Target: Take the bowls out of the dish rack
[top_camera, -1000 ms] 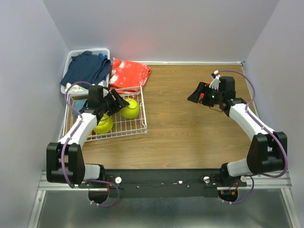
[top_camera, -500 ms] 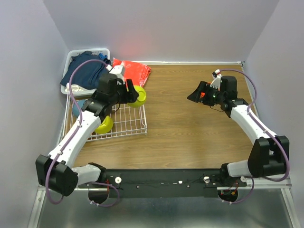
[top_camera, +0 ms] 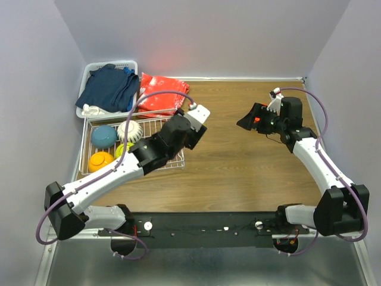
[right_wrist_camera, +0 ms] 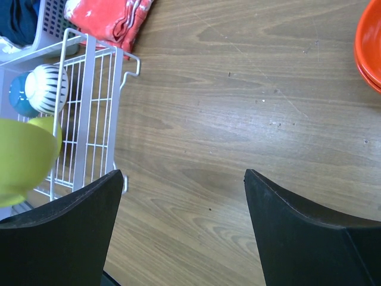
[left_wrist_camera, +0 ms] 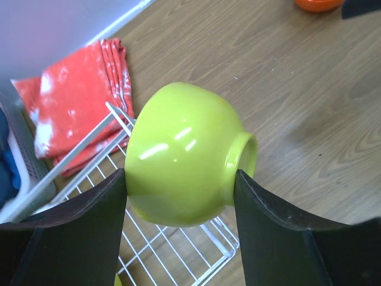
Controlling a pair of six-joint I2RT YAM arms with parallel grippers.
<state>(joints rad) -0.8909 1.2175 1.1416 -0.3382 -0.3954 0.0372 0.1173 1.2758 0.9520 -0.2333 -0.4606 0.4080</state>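
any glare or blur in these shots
Left wrist: soft highlights on the green bowl, otherwise sharp. Right wrist: that bowl looks blurred at the left edge, the table crisp. Top external: a reddish glow on the back wall above the red cloth.

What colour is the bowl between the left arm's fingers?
Lime green; the bowl shows best in the left wrist view.

You have a wooden table [top_camera: 238,161] with the white wire dish rack [right_wrist_camera: 89,119] on its left side. Behind the rack stands a white basket [top_camera: 119,62] of dark blue clothes [top_camera: 110,86], with a red-orange cloth [top_camera: 162,92] just beside it. A red-orange bowl [right_wrist_camera: 370,47] sits on the bare wood further right.
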